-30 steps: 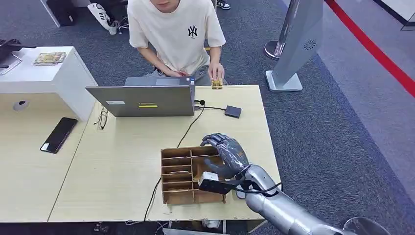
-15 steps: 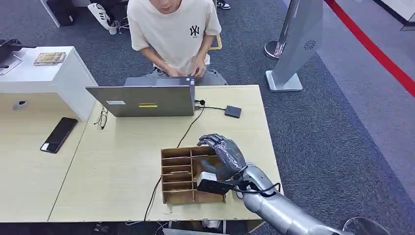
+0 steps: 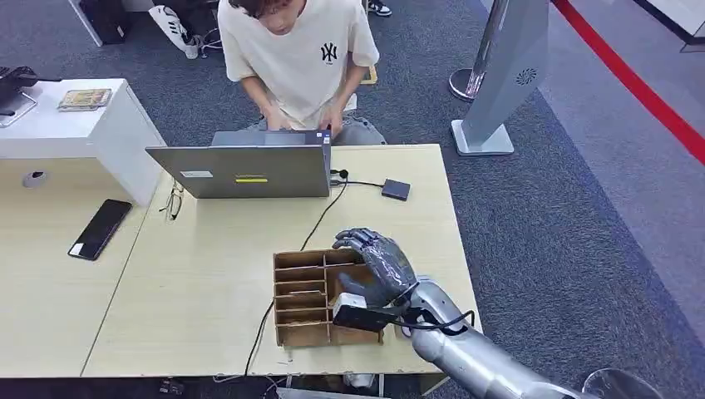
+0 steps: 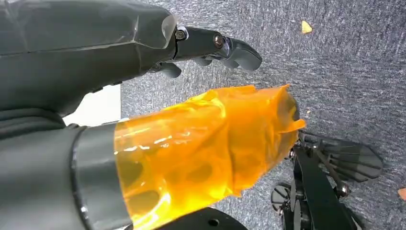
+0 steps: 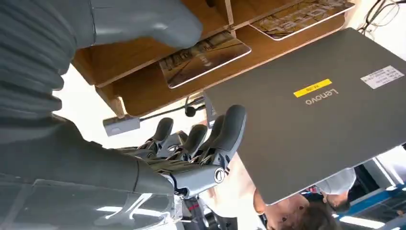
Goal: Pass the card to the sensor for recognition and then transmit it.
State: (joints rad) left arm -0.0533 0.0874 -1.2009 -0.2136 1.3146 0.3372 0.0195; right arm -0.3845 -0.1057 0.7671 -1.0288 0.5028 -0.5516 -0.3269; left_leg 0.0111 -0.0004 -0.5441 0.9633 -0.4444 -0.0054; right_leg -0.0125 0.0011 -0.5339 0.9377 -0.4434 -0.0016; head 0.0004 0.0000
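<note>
A brown wooden slotted card organiser [image 3: 312,295] is set near the front edge of the pale wooden counter [image 3: 208,274], toward its right corner, apparently so that the cards are within the right arm's reach. In the right wrist view a printed rectangular card [image 5: 205,56] is seen standing on edge in one compartment, with a second card in the next. A small dark square sensor [image 3: 396,189] on a cable is placed near the far right part of the counter, beside the grey laptop [image 3: 241,170] worked by a seated person, probably so that reads can be checked there.

The right hand [image 3: 376,264] is held over the organiser's right compartments, palm down, fingers curved and apart; nothing is gripped. The left hand [image 4: 143,57] is hung over the carpet, empty, fingers loosely extended.
</note>
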